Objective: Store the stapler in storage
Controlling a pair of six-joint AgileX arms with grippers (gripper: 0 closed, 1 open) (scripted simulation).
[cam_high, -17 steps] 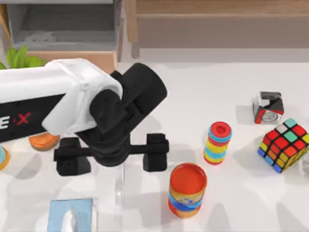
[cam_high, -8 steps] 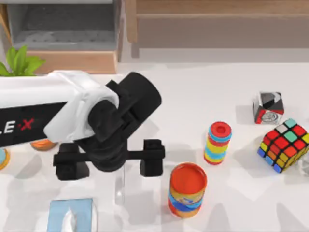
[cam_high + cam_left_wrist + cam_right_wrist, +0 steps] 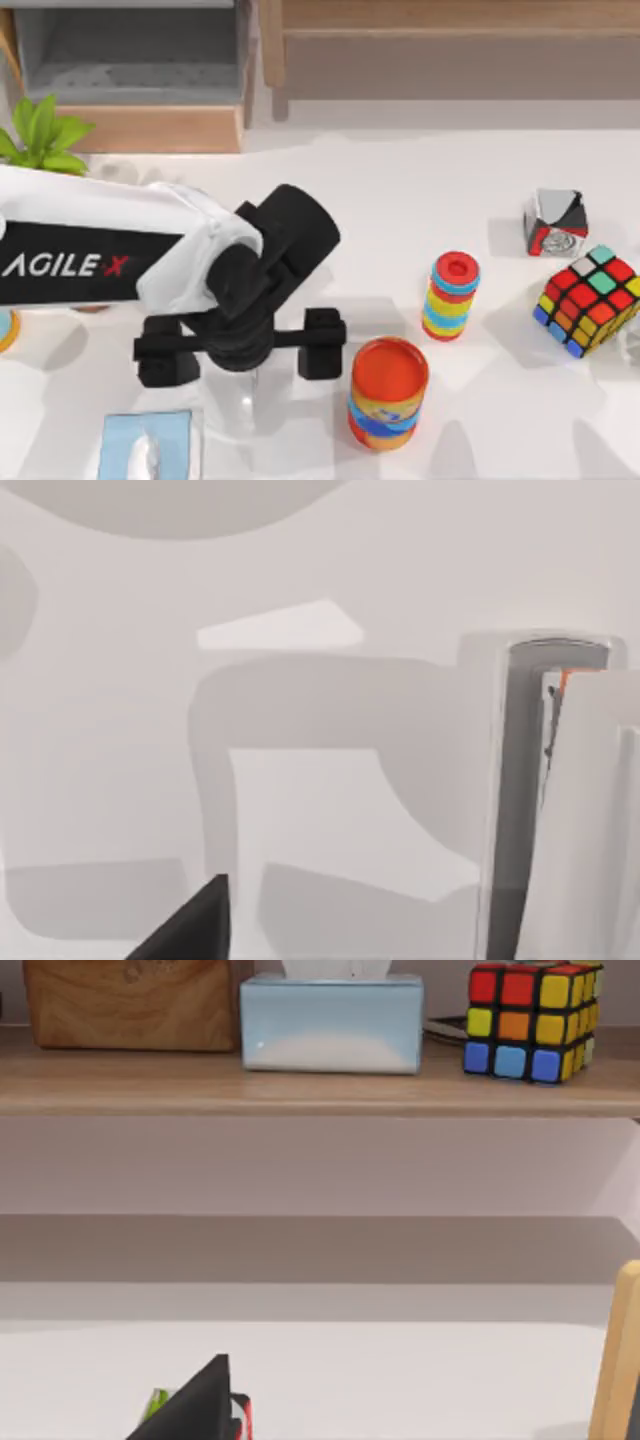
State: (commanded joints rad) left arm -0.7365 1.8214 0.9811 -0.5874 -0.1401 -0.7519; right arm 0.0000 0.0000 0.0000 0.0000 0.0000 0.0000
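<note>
The left gripper [image 3: 245, 375], fingers spread wide, hangs over the pale stapler [image 3: 247, 385], at nine o'clock from the orange can [image 3: 388, 392].

My left gripper [image 3: 242, 350] hangs just left of the orange can [image 3: 388, 393], fingers [image 3: 322, 343] spread wide, over the stapler [image 3: 248, 390], a faint pale bar on the desk [image 3: 400, 210]. Blue tissue box [image 3: 147, 446] sits left of the can at the near edge. Ring stack [image 3: 451, 296] is just beyond the can; a puzzle cube and a small box lie right of the can.
</note>
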